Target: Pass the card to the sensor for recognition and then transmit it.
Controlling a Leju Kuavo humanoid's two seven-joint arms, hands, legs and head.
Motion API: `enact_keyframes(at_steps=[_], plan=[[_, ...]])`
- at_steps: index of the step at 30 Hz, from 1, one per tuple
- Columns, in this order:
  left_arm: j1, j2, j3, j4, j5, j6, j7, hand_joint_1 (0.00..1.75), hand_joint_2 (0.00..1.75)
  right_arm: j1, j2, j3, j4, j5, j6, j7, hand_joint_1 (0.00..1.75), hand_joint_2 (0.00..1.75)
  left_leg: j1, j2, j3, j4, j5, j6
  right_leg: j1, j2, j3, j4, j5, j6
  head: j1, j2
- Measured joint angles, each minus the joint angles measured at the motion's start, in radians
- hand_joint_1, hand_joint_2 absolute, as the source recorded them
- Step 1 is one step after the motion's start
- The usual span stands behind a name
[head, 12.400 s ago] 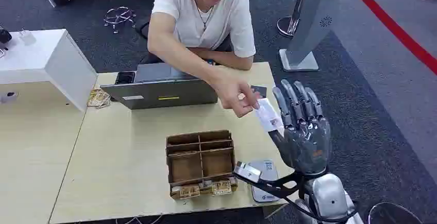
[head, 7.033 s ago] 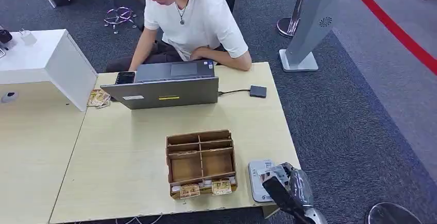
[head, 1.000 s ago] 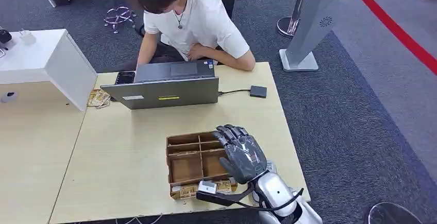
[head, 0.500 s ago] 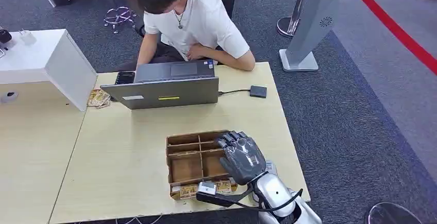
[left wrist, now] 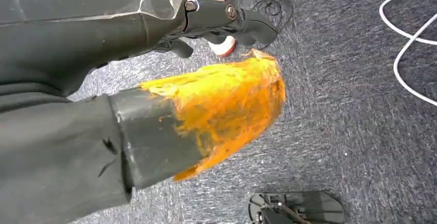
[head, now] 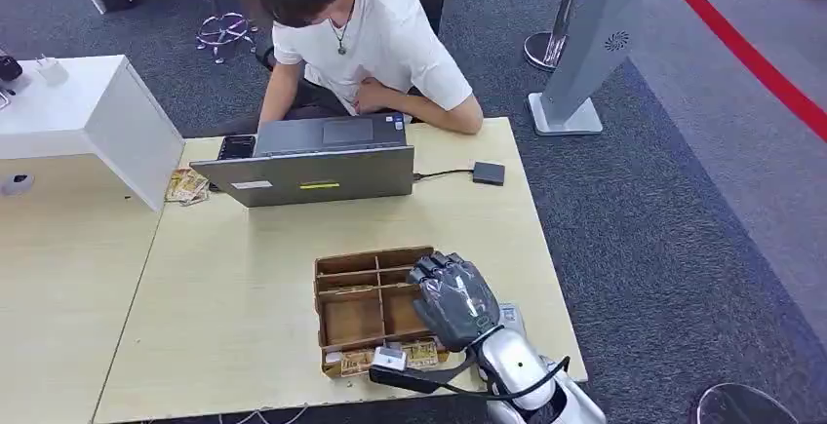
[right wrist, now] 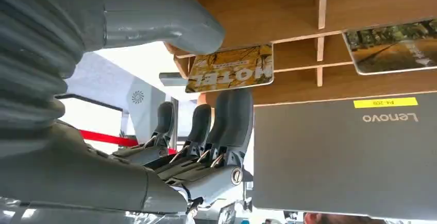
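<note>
The right hand hangs palm-down over the wooden divided box, covering the box's compartments on the 3 o'clock side, with its fingers pointing toward 12 o'clock and the laptop. In the right wrist view the thick thumb and the darker fingers stand apart with a gap between them, and a yellow card printed HOTEL sits just past that gap against the box's wood. I cannot tell whether the thumb and fingers pinch this card or whether it merely stands in the box. A second printed card lies further along the same wooden edge, apart from the hand. From the head view two small printed cards stand along the box's 6 o'clock edge. Just beside the box at its 3 o'clock is the white sensor, mostly hidden under the right wrist. The box rests on the pale table toward its 5 o'clock corner. At the table's 12 o'clock side a person in a white shirt leans over the laptop, and a small dark adapter lies at the laptop's 3 o'clock, joined to it by a cable. The left hand hangs over grey carpet — its thumb, smeared orange, is clear of the dark fingers, and it holds nothing.
</note>
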Motion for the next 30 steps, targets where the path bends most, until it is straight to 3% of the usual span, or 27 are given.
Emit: enact_keyframes(at_steps=[11,15,18,26,30], plan=[[-0.003,-0.001,0.0,0.0,-0.012,-0.003,0.003,0.0,0.0,-0.029,0.013,0.008,0.034,0.0,0.019,0.001,0.94,1.75,0.0,0.0,0.0,0.0,0.0,0.0,0.0,0.0,0.0,0.0,0.0,0.0,0.0,0.0],[-0.004,-0.002,0.0,0.0,-0.014,-0.004,0.006,0.0,0.0,-0.039,0.018,0.014,0.048,0.0,0.025,0.001,1.12,1.75,0.0,0.0,0.0,0.0,0.0,0.0,0.0,0.0,0.0,0.0,0.0,0.0,0.0,0.0],[-0.004,-0.002,0.0,0.0,-0.014,-0.005,0.006,0.0,0.0,-0.043,0.02,0.017,0.056,0.0,0.027,0.001,1.34,1.75,0.0,0.0,0.0,0.0,0.0,0.0,0.0,0.0,0.0,0.0,0.0,0.0,0.0,0.0],[-0.005,-0.002,0.0,0.0,-0.016,-0.011,0.006,0.0,0.0,-0.059,0.023,0.022,0.071,-0.003,0.028,0.004,1.45,1.75,0.0,0.0,0.0,0.0,0.0,0.0,0.0,0.0,0.0,0.0,0.0,0.0,0.0,0.0],[-0.005,-0.002,0.0,0.0,-0.018,-0.011,0.006,0.0,0.0,-0.064,0.026,0.023,0.073,-0.003,0.028,0.004,1.64,1.75,0.0,0.0,0.0,0.0,0.0,0.0,0.0,0.0,0.0,0.0,0.0,0.0,0.0,0.0]])
